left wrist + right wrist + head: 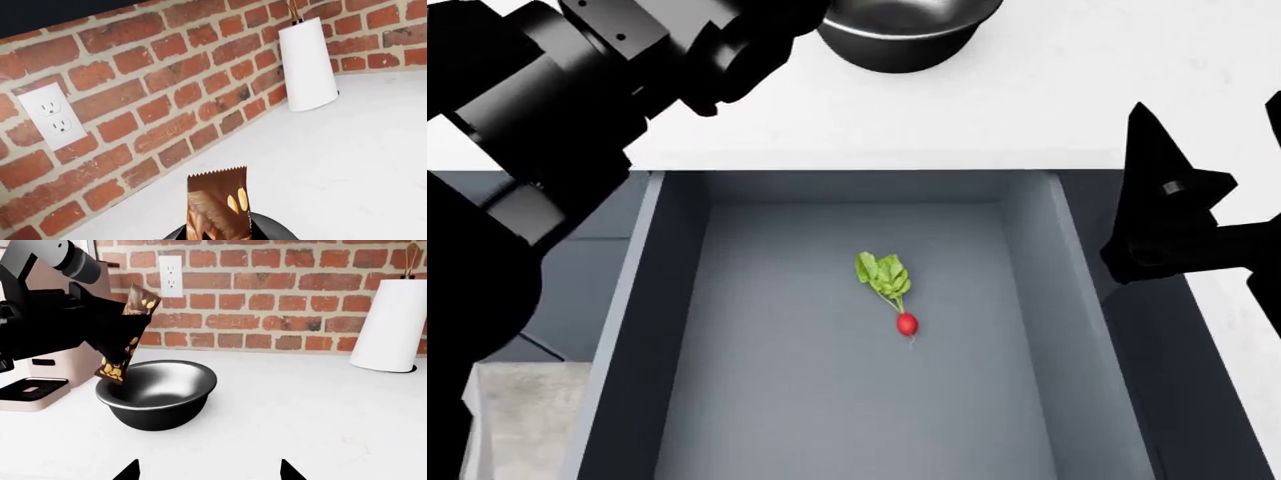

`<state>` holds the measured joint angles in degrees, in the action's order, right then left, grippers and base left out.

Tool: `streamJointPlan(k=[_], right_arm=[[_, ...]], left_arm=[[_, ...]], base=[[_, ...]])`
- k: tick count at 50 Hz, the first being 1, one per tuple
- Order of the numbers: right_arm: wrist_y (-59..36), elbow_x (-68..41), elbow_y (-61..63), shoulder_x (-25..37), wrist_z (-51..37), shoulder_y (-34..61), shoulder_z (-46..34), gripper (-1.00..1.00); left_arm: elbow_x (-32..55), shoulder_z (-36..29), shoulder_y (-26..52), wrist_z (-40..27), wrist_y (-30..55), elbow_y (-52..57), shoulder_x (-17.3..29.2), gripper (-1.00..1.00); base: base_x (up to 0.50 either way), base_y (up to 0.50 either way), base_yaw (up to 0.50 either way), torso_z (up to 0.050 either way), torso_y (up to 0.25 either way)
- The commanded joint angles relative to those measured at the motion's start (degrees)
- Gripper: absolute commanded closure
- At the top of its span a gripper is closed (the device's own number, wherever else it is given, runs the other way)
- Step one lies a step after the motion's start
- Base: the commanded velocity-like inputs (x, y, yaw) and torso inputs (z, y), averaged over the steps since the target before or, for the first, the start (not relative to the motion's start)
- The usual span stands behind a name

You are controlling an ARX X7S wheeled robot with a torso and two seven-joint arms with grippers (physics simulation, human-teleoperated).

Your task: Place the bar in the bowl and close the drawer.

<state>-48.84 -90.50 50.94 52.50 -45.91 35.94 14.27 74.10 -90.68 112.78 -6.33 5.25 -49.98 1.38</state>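
Your bar (pixel 125 337) was a flat brown wrapper with a zigzag-cut end and yellow nut shapes printed on it. Your left tool (pixel 110 332) was clenched on it near mid-length, holding it upright and slightly tilted, one end standing clear of the tool. Its lower end hung just over the near-left rim of the bowl (pixel 160 392), a round dark steel bowl with a shiny inside, sitting on the white bench (pixel 320 415) beside the coffee machine (pixel 40 375); nothing lay in the bowl. The drawer (pixel 667 300) stood pulled out below the bench edge, slate grey, holding only a red radish (pixel 894 290) with green leaves near its middle. Your right tool (pixel 208 472) was released, its tips spread and apart from everything, facing the bowl.
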Motion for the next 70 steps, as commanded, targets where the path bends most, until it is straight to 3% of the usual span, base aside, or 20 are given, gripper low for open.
streamJointPlan(k=[1, 32, 33, 64, 70], right_arm=[[0.4, -0.5, 1.6, -0.6, 0.6, 0.0, 1.6, -1.0], [0.8, -0.3, 2.0, -0.6, 0.8, -1.4, 2.1, -1.0], [0.8, -0.3, 2.0, -0.7, 0.8, -1.4, 2.2, -1.0], [1.1, 0.6, 1.9, -1.1, 1.4, -2.1, 1.9, -1.0], [1.2, 0.7, 2.0, -1.1, 1.4, -2.2, 1.8, -1.0]], left_arm=[[-0.5, 1.8, 1.3, -0.2, -2.2, -0.3, -1.4, 1.0], [-2.6, 1.9, -1.3, 0.4, -1.0, -0.1, -1.4, 1.0], [-2.5, 1.9, -1.3, 0.5, -0.9, -0.2, -1.4, -1.0], [-2.9, 1.9, -2.0, 0.8, 0.0, -0.4, -1.4, -1.0], [-2.9, 1.9, -1.9, 0.8, 0.6, -0.5, -1.4, -1.0]], base=[[0.0, 0.0, 0.0, 0.0, 0.0], [0.0, 0.0, 0.0, 0.0, -0.051], [0.0, 0.0, 0.0, 0.0, 0.0], [0.0, 0.0, 0.0, 0.0, 0.0], [0.0, 0.0, 0.0, 0.0, 0.214]])
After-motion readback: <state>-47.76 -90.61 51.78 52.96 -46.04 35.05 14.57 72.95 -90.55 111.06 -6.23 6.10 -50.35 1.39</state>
